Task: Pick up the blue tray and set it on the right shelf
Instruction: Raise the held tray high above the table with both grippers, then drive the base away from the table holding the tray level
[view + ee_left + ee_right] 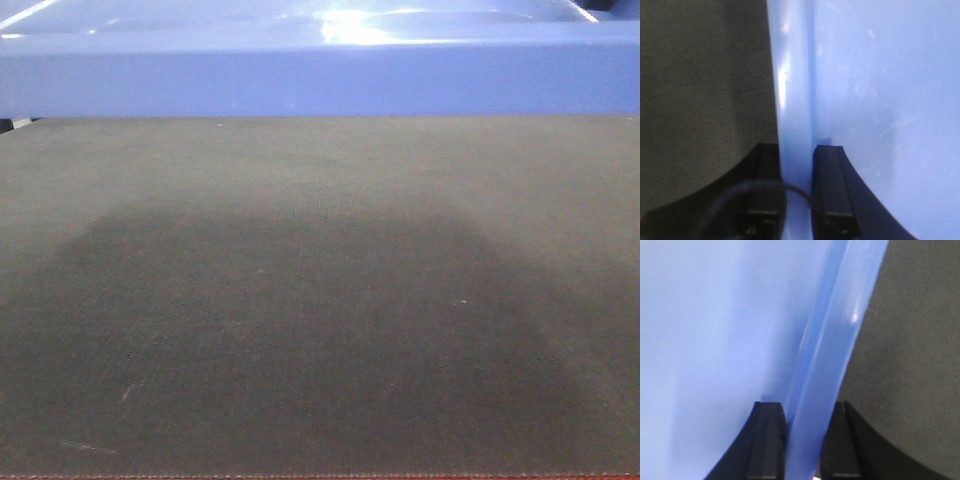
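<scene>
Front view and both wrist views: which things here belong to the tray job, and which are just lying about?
Part of the job: blue tray; left gripper and right gripper, each clamped on its rim. The shelf is out of view.
Just there: dark fabric table; black cable by the left gripper.

Left gripper (pixel 797 197): black jaws pinched on the blue tray (pixel 880 100) rim (one finger each side). Right gripper (pixel 805 442): same clamp on the rim.
</scene>
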Action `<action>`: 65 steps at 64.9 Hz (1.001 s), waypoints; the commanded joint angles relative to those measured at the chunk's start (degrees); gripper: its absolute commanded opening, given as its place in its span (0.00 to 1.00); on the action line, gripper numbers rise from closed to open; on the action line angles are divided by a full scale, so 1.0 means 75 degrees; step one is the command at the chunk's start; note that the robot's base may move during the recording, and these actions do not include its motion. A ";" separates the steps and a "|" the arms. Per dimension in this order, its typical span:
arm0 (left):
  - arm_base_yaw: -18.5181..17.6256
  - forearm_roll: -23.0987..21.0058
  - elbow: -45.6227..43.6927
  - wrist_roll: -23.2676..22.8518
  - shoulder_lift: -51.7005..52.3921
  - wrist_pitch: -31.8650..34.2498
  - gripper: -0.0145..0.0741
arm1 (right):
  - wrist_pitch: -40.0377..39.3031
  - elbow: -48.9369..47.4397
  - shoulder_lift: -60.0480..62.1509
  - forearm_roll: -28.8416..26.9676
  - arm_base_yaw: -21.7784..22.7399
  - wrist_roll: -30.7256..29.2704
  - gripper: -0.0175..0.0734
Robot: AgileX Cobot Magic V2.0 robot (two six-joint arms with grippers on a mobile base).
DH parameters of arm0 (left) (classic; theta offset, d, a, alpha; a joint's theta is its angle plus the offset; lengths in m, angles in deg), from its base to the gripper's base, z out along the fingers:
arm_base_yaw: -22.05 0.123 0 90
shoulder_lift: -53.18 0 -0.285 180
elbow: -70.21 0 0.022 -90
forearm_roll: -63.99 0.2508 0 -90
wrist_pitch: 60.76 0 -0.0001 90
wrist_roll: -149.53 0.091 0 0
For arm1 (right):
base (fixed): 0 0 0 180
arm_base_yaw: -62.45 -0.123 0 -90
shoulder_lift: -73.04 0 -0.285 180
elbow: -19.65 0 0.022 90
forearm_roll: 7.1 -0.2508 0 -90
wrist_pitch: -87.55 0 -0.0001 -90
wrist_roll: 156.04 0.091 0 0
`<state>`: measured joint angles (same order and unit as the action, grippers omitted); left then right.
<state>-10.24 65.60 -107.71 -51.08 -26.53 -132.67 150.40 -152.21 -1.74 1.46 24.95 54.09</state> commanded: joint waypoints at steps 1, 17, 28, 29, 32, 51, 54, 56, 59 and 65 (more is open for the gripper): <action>-0.0122 -0.0095 -0.0273 0.0155 0.0212 -0.0455 0.11 | -0.0721 -0.0230 0.0189 0.0012 -0.0047 -0.0295 0.25; -0.0122 -0.0215 -0.0273 0.0155 0.0212 -0.0632 0.11 | -0.0497 -0.0230 0.0189 0.0012 -0.0047 -0.0295 0.25; -0.0122 -0.0215 -0.0273 0.0155 0.0212 -0.0632 0.11 | -0.0486 -0.0230 0.0189 0.0012 -0.0047 -0.0295 0.25; -0.0122 -0.0215 -0.0273 0.0155 0.0212 -0.0632 0.11 | -0.0486 -0.0230 0.0189 0.0012 -0.0047 -0.0295 0.25; -0.0122 -0.0215 -0.0273 0.0155 0.0212 -0.0632 0.11 | -0.0486 -0.0230 0.0189 0.0012 -0.0047 -0.0295 0.25; -0.0122 -0.0215 -0.0273 0.0155 0.0212 -0.0632 0.11 | -0.0486 -0.0230 0.0189 0.0012 -0.0047 -0.0295 0.25; -0.0122 -0.0215 -0.0273 0.0155 0.0212 -0.0632 0.11 | -0.0486 -0.0230 0.0189 0.0012 -0.0047 -0.0295 0.25; -0.0122 -0.0215 -0.0273 0.0155 0.0212 -0.0632 0.11 | -0.0486 -0.0230 0.0189 0.0012 -0.0047 -0.0295 0.25; -0.0122 -0.0215 -0.0273 0.0155 0.0212 -0.0632 0.11 | -0.0486 -0.0230 0.0189 0.0012 -0.0047 -0.0295 0.25; -0.0122 -0.0215 -0.0273 0.0155 0.0212 -0.0632 0.11 | -0.0486 -0.0230 0.0189 0.0012 -0.0047 -0.0295 0.25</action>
<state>-10.24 65.09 -107.83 -51.08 -26.39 -132.94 150.78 -152.21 -1.74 1.46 24.95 54.09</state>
